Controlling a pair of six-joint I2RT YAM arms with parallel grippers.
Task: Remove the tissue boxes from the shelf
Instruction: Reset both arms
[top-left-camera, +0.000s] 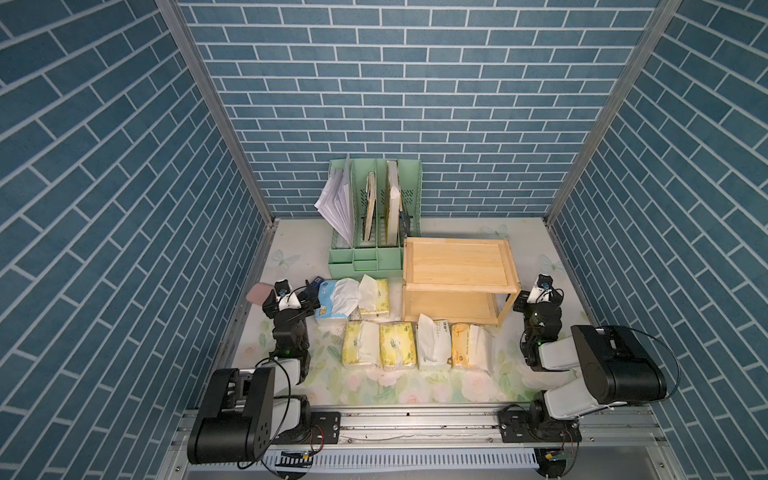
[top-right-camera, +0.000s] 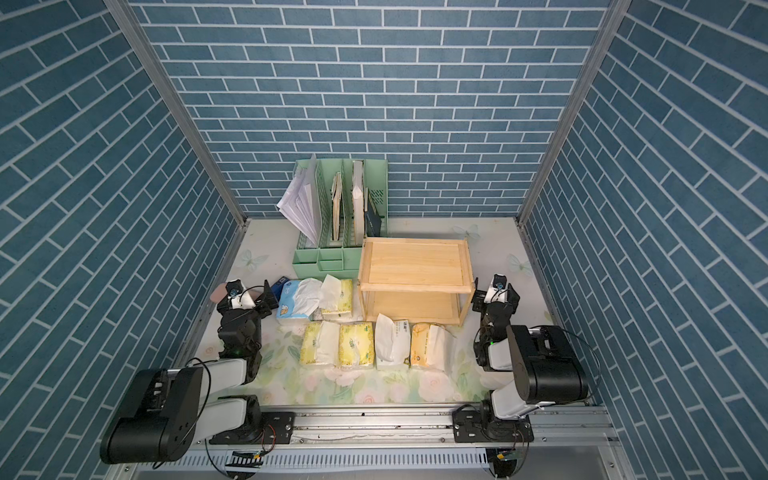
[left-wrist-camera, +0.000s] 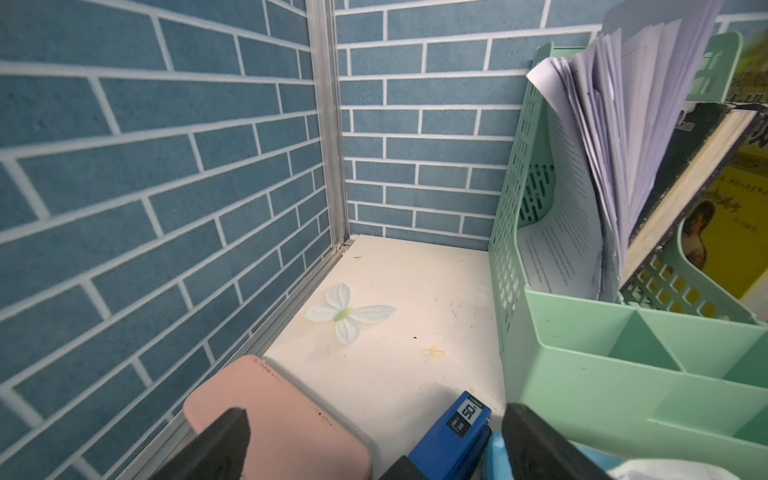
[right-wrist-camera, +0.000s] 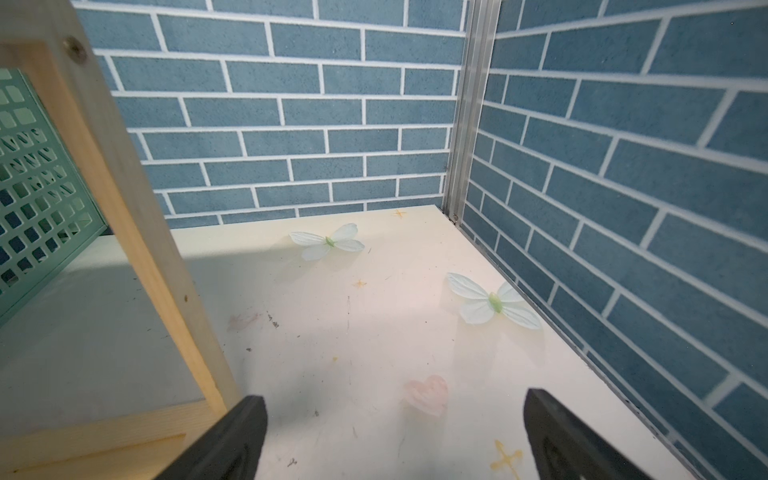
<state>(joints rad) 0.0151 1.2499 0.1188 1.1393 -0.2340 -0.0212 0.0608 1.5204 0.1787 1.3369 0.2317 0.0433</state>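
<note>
Some of the pink case (left-wrist-camera: 282, 415) hides behind the left gripper (left-wrist-camera: 374, 419).

The black-and-white left arm (top-left-camera: 286, 332) and right arm (top-left-camera: 557, 357) are sitting folded at lower left and right; the black left gripper (left-wrist-camera: 376, 446) and right gripper (right-wrist-camera: 395, 436) are gaping, empty.

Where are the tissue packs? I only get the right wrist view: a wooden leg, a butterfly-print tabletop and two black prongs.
Observer: Off the shelf. In a top view four lie in a row on the table before it, from a pale yellow pack to the orange-yellow pack.
Visitor: Only four?
Observer: Two more lie behind that row, beside the shelf: a blue-white pack and a second pale yellow pack.
Visitor: Is the other arm holding anything?
Observer: No. The left gripper is open and empty, near a pink case and a blue stapler.
</note>
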